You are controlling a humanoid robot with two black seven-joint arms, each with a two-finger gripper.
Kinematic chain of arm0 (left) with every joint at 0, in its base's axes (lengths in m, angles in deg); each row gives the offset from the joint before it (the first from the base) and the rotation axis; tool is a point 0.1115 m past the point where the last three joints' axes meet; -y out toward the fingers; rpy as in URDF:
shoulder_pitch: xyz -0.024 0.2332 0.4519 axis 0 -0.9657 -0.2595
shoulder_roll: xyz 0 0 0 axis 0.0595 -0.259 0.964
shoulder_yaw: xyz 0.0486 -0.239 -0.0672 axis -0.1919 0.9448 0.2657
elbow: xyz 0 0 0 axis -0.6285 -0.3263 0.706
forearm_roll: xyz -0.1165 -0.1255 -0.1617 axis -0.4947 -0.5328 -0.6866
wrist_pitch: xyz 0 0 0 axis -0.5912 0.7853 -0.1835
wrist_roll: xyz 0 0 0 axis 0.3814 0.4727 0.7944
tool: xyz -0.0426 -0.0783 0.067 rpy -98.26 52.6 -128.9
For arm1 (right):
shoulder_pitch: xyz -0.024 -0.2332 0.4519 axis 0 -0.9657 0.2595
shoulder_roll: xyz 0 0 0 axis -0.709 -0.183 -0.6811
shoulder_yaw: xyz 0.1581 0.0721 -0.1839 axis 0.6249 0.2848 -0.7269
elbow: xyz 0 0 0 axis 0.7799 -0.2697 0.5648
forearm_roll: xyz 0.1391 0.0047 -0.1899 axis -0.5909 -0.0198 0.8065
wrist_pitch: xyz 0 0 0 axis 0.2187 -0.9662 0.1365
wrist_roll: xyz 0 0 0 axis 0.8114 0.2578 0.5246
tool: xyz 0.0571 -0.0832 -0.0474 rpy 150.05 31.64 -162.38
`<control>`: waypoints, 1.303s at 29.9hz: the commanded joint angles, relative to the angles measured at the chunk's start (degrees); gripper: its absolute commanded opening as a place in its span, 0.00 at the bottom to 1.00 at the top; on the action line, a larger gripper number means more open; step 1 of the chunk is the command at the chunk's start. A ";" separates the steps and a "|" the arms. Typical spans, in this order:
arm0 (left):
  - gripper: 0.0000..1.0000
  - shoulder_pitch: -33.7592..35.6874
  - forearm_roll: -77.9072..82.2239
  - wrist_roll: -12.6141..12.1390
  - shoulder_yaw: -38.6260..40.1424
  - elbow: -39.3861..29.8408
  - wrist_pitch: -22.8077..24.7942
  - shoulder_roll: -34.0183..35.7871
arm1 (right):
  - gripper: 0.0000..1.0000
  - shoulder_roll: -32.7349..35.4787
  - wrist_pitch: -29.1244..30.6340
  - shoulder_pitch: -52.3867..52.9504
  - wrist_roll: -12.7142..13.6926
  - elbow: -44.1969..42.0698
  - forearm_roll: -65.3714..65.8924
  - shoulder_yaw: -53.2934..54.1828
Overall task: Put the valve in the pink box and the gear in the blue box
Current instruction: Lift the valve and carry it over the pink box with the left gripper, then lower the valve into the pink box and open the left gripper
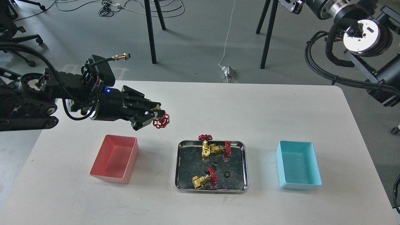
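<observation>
My left gripper is shut on a valve with a brass body and red handwheel. It holds the valve in the air above the table, up and to the right of the pink box, which is empty. Three more valves lie in the steel tray: two together at its far end and one at its near end. Small black gears lie between them. The blue box stands empty at the right. My right gripper is raised at the top edge, mostly cut off.
The white table's far edge runs behind the tray and its right edge lies past the blue box. Black stand legs and cables stand on the floor beyond. The right arm's cable loops hang over the table's far right corner.
</observation>
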 commanded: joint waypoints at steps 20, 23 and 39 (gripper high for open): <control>0.13 -25.96 9.06 0.01 10.31 12.05 -2.13 7.08 | 1.00 0.93 -0.06 -2.49 -0.09 0.64 -0.05 0.48; 0.13 -26.67 9.06 0.01 10.40 13.29 -2.22 7.08 | 1.00 0.93 -0.06 -2.75 -0.09 0.64 -0.05 0.57; 0.41 -30.19 8.97 0.01 12.94 17.68 -2.30 5.59 | 1.00 1.02 -0.06 -3.63 -0.09 0.81 -0.05 0.66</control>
